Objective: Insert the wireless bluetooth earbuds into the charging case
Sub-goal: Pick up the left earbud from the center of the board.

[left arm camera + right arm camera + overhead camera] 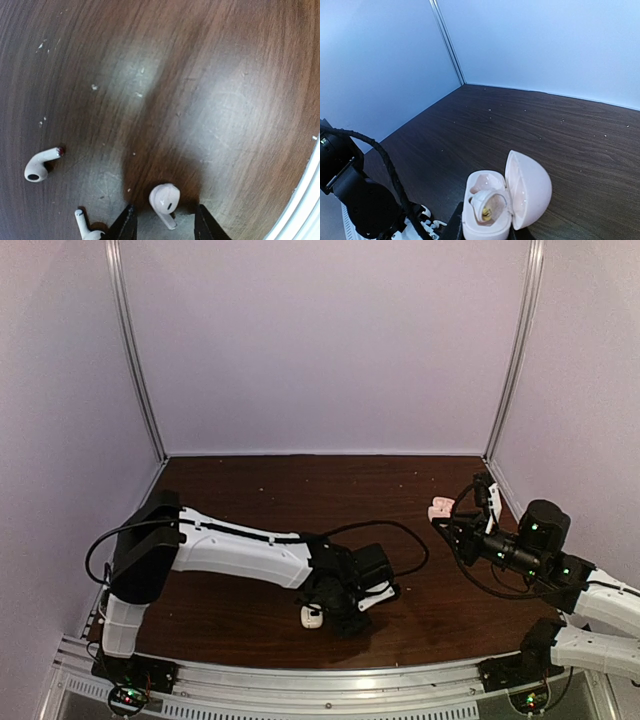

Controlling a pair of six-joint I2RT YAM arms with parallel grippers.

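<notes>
The left hand (164, 231) is down at the table with its dark jaws partly spread, straddling one glossy white earbud (164, 200) on the brown wood-grained surface (225, 90) and gripping nothing. A second earbud (39, 166), its short stem curved, is lying beside that hand, at the left of its wrist view. Well to the right of that hand, the right hand (455, 513) is pinching the smooth, rounded charging case (492, 210), its domed lid hinged open.

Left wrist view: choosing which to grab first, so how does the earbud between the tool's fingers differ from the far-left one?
The centre earbud sits inside the open left tool, stem pointing down-frame; the far-left earbud lies apart, stem pointing right. Its stem tip looks dark red; the centre earbud's looks white. Both are white and lie on the table.
</notes>
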